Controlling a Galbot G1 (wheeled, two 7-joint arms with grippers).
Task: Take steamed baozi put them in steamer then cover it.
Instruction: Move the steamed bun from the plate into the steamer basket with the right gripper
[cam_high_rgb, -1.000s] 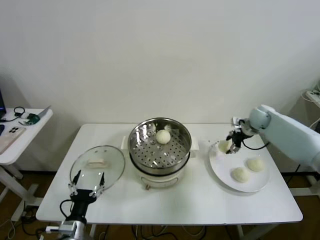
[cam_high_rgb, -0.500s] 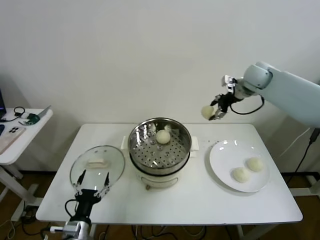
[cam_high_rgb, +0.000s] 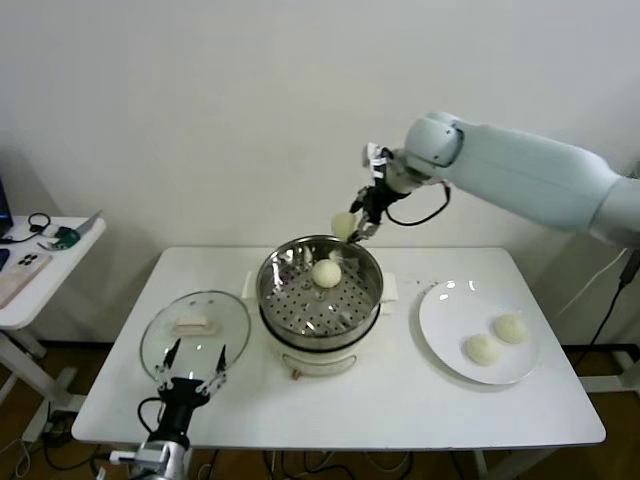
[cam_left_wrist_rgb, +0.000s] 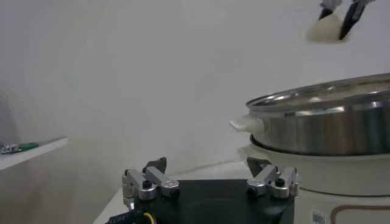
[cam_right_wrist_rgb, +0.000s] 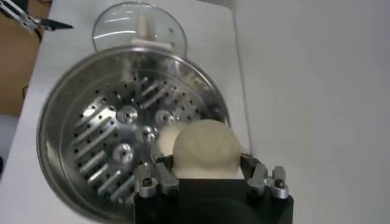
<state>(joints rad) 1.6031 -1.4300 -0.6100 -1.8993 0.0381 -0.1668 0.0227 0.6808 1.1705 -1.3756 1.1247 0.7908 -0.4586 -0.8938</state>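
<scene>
My right gripper (cam_high_rgb: 352, 226) is shut on a cream-white baozi (cam_high_rgb: 343, 224) and hangs above the back rim of the steel steamer (cam_high_rgb: 372, 283). In the right wrist view that baozi (cam_right_wrist_rgb: 205, 147) fills the space between the fingers, over the perforated floor of the steamer (cam_right_wrist_rgb: 109, 140). One baozi (cam_high_rgb: 326, 272) lies inside the steamer at the back. Two more baozi (cam_high_rgb: 481, 348) (cam_high_rgb: 511, 328) rest on the white plate (cam_high_rgb: 440, 310). The glass cover (cam_high_rgb: 195, 328) lies flat on the table left of the steamer. My left gripper (cam_high_rgb: 193, 368) stands open at the cover's near edge, holding nothing.
The white table (cam_high_rgb: 400, 400) carries everything. A small side table (cam_high_rgb: 40, 275) with loose items stands at the far left. The white wall rises close behind the steamer. The left wrist view shows the steamer's side (cam_left_wrist_rgb: 323, 131) ahead of the open left gripper (cam_left_wrist_rgb: 210, 176).
My right gripper lifted a baozi off the plate and carried it up and left to above the steamer. The left gripper crept a little right along the table's front.
</scene>
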